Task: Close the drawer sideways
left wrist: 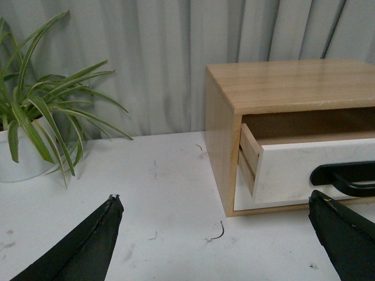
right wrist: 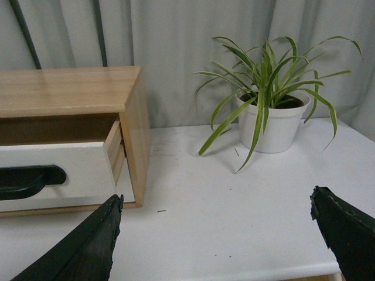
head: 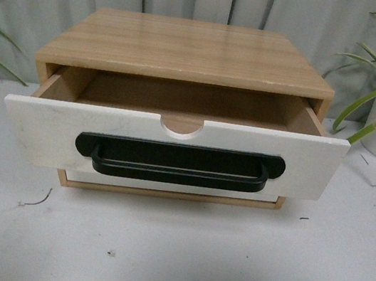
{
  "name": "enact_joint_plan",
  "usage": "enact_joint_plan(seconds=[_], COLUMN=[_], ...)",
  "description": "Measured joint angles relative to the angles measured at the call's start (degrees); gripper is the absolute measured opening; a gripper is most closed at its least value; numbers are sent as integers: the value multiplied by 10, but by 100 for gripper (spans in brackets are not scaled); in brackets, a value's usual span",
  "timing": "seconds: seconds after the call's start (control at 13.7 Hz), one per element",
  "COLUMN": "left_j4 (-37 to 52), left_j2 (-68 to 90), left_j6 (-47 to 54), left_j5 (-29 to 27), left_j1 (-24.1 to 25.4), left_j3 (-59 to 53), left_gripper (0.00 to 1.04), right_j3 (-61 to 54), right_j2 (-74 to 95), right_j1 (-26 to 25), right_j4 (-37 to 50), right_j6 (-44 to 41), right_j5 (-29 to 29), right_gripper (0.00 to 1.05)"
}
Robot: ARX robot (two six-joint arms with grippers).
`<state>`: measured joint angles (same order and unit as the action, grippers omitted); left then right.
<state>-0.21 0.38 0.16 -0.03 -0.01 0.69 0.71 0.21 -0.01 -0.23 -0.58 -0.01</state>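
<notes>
The left gripper hangs wide open and empty over the white table, short of the wooden cabinet. Between the arms, the drawer stands pulled out toward the robot, its long front and black bar handle running crosswise. The right gripper is equally spread and empty. Neither looks clearly nearer, and I judge the push must go away from the robot.

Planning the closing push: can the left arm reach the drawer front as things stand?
Probably yes. The left gripper is open, facing the pulled-out drawer, with only table between them in the left wrist view; the plant stands off to the side.
</notes>
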Motion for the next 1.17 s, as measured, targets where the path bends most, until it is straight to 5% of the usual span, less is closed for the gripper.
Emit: enact_joint_plan(seconds=[0.66, 0.8, 0.95, 1.17], left_j4=[0, 18, 64, 27], left_j2=[0, 64, 198, 371], left_j6=[0, -29, 40, 201], left_j5=[0, 39, 101, 200], left_j1=[0, -13, -42, -66], left_j3=[0, 12, 59, 113], left_gripper=[98, 98, 98, 98], right_j3=[5, 44, 129, 217], right_j2=[7, 117, 267, 443], right_j1=[5, 17, 55, 113], right_j4=[-25, -4, -10, -94], right_j6=[20, 62, -20, -189], right_j5=[18, -17, -109, -168], right_gripper=[98, 98, 98, 98])
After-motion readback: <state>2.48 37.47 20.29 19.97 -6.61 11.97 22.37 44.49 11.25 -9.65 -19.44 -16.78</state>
